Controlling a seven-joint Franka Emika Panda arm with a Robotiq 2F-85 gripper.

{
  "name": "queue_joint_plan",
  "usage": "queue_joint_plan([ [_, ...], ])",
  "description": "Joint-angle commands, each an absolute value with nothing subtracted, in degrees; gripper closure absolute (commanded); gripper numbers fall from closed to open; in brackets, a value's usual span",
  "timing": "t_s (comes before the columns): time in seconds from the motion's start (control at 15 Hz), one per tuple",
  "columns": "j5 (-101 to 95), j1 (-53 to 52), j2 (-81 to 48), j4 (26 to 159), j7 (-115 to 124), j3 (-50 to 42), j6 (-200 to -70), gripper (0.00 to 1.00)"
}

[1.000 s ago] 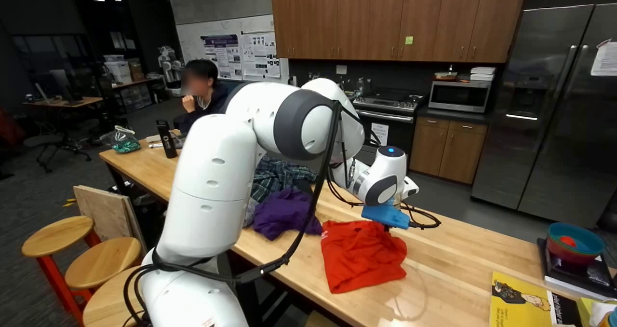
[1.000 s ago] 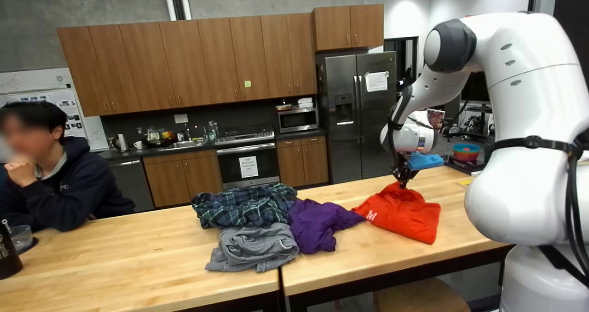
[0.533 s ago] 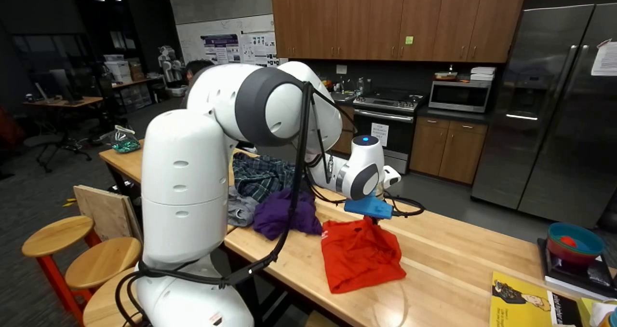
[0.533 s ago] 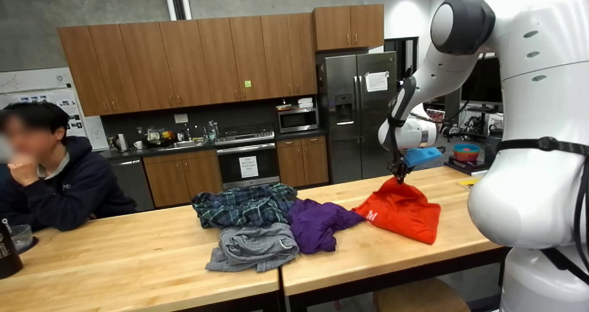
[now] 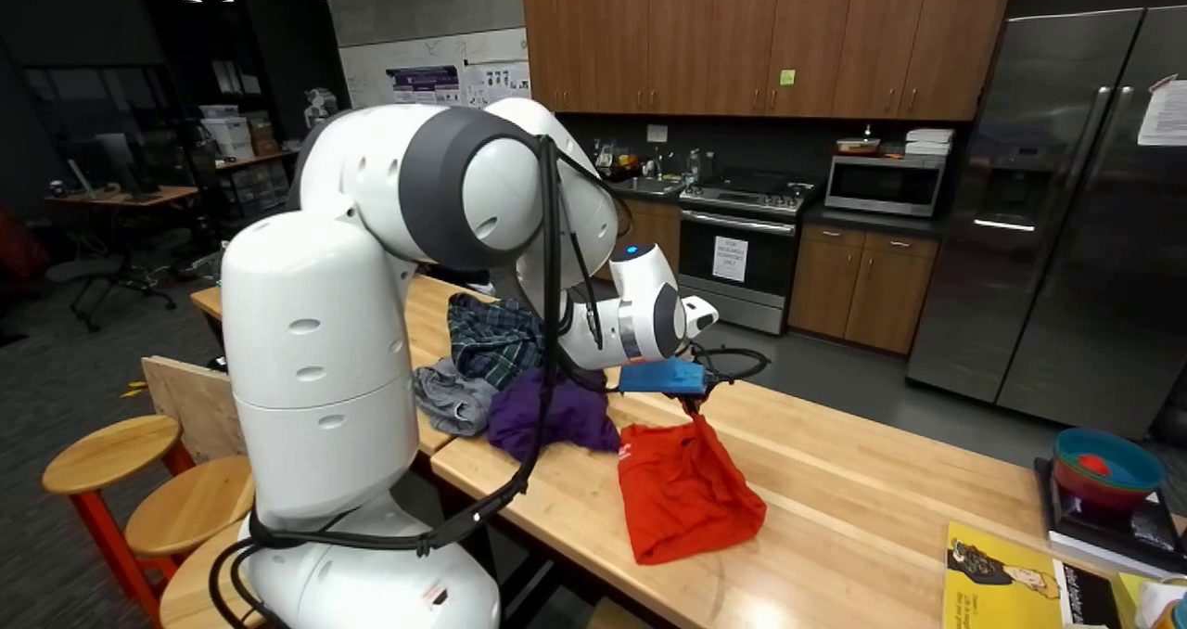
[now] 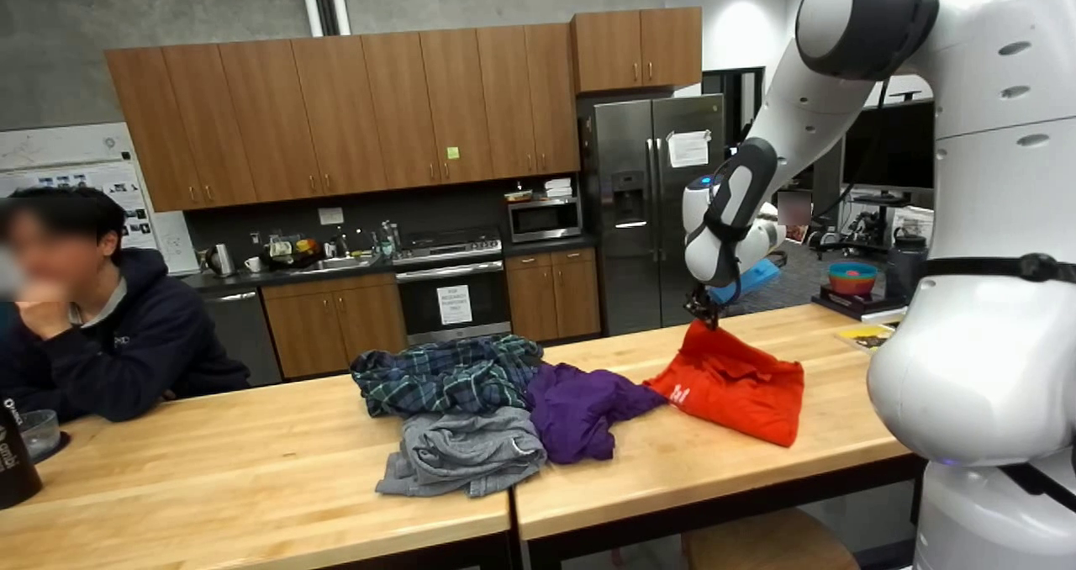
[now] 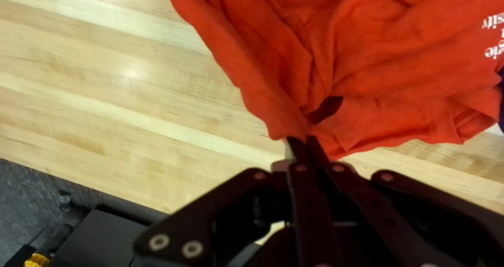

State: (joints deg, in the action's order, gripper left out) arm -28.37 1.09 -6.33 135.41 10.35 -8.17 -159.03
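A red-orange cloth garment (image 5: 682, 494) with white print lies crumpled on the wooden table. In both exterior views one corner rises to a peak at my gripper (image 6: 711, 323). The wrist view shows the black jaws (image 7: 308, 138) pressed together, pinching an edge of the red garment (image 7: 378, 58). Folds run from the pinch across the cloth, and most of it still rests on the tabletop. A blue block-like part (image 5: 663, 376) is fixed beside the gripper. Fingertips are partly covered by the fabric.
Touching or close to the red garment is a purple cloth (image 6: 580, 414), beside a green plaid cloth (image 6: 450, 377) and a grey cloth (image 6: 471, 452). Stacked bowls (image 5: 1105, 467) and a yellow book (image 5: 1001, 578) lie at the table's far end. A person (image 6: 109, 318) sits at the table.
My gripper has moved toward the purple and plaid cloths, drawing the pinched corner of the red garment up and over with it. The garment's near edge has barely shifted.
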Motion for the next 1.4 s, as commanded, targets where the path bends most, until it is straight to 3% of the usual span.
queue_joint_plan([
  [0.0,-37.1,-1.5,-1.8,137.3,20.6,-8.6,-155.2,0.99],
  [0.33,-45.0,-1.9,0.7,139.1,31.5,-5.6,-150.2,0.99],
  [1.33,-44.0,-2.3,9.3,146.2,46.9,4.2,-139.2,0.99],
])
